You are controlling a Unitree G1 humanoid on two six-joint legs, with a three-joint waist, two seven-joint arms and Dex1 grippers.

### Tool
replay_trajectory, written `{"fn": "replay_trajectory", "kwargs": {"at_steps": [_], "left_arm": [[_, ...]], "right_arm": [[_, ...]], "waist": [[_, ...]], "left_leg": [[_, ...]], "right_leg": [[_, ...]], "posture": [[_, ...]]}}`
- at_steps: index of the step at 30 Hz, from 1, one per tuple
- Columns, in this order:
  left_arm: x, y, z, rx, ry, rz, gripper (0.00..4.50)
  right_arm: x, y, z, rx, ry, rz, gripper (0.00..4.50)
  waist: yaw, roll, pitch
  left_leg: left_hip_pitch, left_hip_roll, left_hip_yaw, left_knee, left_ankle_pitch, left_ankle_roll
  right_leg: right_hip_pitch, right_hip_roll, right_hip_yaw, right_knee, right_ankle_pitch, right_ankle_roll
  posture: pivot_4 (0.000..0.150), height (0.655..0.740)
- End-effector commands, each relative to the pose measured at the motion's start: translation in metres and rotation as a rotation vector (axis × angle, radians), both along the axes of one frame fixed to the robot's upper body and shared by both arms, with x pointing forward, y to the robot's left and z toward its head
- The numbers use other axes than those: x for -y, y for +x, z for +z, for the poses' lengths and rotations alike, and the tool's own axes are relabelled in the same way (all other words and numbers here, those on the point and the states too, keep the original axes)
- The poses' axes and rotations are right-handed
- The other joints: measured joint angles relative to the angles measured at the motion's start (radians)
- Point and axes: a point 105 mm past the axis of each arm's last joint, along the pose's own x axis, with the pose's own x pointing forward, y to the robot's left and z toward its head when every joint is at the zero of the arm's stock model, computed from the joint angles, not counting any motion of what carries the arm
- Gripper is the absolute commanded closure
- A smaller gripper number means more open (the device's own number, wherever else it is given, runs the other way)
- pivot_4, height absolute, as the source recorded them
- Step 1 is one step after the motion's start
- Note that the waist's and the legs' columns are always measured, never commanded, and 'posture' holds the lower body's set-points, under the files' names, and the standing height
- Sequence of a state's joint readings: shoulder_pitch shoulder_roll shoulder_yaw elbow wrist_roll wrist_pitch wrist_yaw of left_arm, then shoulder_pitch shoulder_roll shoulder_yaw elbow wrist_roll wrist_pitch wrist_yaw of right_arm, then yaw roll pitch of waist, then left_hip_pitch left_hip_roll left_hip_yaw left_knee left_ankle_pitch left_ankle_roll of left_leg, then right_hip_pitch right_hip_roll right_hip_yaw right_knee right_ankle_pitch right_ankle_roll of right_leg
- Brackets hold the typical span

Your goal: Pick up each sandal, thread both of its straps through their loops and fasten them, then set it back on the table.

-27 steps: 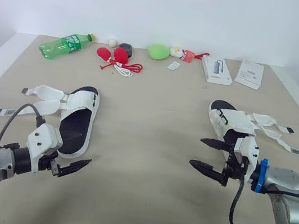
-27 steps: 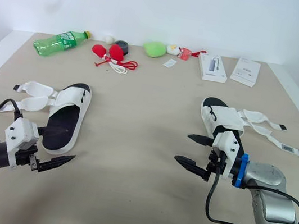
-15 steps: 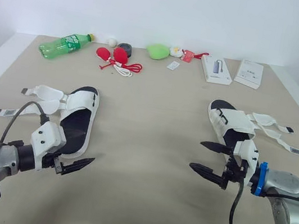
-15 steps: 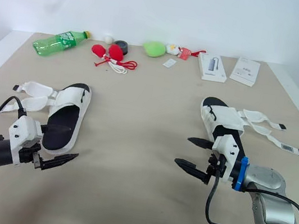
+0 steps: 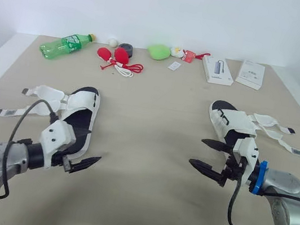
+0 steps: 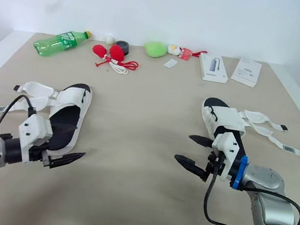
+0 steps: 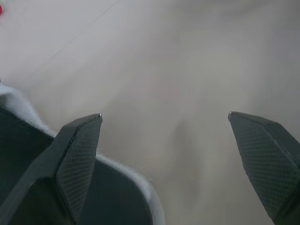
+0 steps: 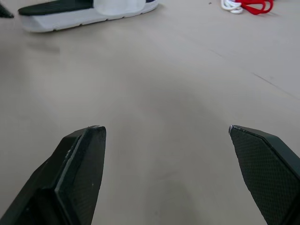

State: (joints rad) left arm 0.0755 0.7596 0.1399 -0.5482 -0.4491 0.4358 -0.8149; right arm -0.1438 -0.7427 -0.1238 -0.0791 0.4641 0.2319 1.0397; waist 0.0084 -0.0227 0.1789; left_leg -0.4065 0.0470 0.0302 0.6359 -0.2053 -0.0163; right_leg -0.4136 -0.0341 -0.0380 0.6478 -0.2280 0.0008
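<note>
The left sandal (image 5: pixel 77 118), white with a black footbed, lies flat on the table with both straps (image 5: pixel 43 94) spread loose to its left. My left gripper (image 5: pixel 88 147) is open at its heel end. In the left wrist view one fingertip (image 7: pixel 79 154) hangs over the heel rim (image 7: pixel 136 187). The right sandal (image 5: pixel 230 125) lies flat too, its straps (image 5: pixel 277 130) splayed to the right. Just in front of its heel, low over the table, my right gripper (image 5: pixel 197 151) is open and holds nothing.
Along the table's far edge sit a green bottle (image 5: pixel 66 44), red objects with a red and white cord (image 5: pixel 118 60), a black round item (image 5: pixel 126 49), a green lump (image 5: pixel 159 51) and two white boxes (image 5: pixel 218 70), (image 5: pixel 251 74). Bare tabletop (image 5: pixel 148 123) lies between the sandals.
My left gripper has moved forward and to the right, up to the left sandal's heel. The right gripper has barely shifted. Both sandals lie as before.
</note>
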Motion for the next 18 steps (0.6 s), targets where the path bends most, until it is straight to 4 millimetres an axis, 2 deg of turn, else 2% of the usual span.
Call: {"fn": "replay_trajectory", "kwargs": {"at_steps": [1,5,8,12,18], "left_arm": [[0.035,-0.004,0.020,0.036,-0.073,-0.147,0.06],[0.076,-0.005,0.025,0.023,-0.136,-0.315,0.06],[0.096,-0.004,0.026,0.021,-0.167,-0.377,0.06],[0.113,-0.003,0.024,0.028,-0.177,-0.437,0.06],[0.125,0.007,0.017,0.063,-0.166,-0.455,0.06]], "right_arm": [[0.002,0.011,0.020,0.037,0.047,-0.089,0.00],[-0.002,0.022,0.025,0.024,0.108,-0.189,0.00],[-0.002,0.027,0.025,0.046,0.083,-0.262,0.00],[0.004,0.035,0.026,0.098,0.048,-0.386,0.00],[0.018,0.039,0.025,0.107,0.083,-0.560,0.00]], "waist": [[0.000,0.000,0.000],[0.000,0.000,0.000],[0.000,0.000,0.000],[0.000,0.000,0.000],[0.000,0.000,0.000]], "left_leg": [[0.000,0.000,0.000,0.000,0.000,0.000],[0.000,-0.001,0.000,0.002,0.000,0.000],[0.000,-0.001,0.001,0.002,0.000,0.000],[0.000,0.000,0.000,0.002,-0.001,0.001],[0.000,0.000,0.000,0.002,0.000,0.001]], "right_leg": [[0.000,0.000,0.001,0.000,0.000,0.000],[0.001,0.001,0.003,0.000,0.002,0.002],[0.001,0.002,0.003,0.000,0.002,0.002],[0.001,0.004,0.004,0.000,0.002,0.002],[0.001,0.007,0.007,0.000,0.002,0.001]], "posture": [[0.150,0.7400],[0.150,0.7400],[0.150,0.7400],[0.150,0.7400],[0.150,0.7400]]}}
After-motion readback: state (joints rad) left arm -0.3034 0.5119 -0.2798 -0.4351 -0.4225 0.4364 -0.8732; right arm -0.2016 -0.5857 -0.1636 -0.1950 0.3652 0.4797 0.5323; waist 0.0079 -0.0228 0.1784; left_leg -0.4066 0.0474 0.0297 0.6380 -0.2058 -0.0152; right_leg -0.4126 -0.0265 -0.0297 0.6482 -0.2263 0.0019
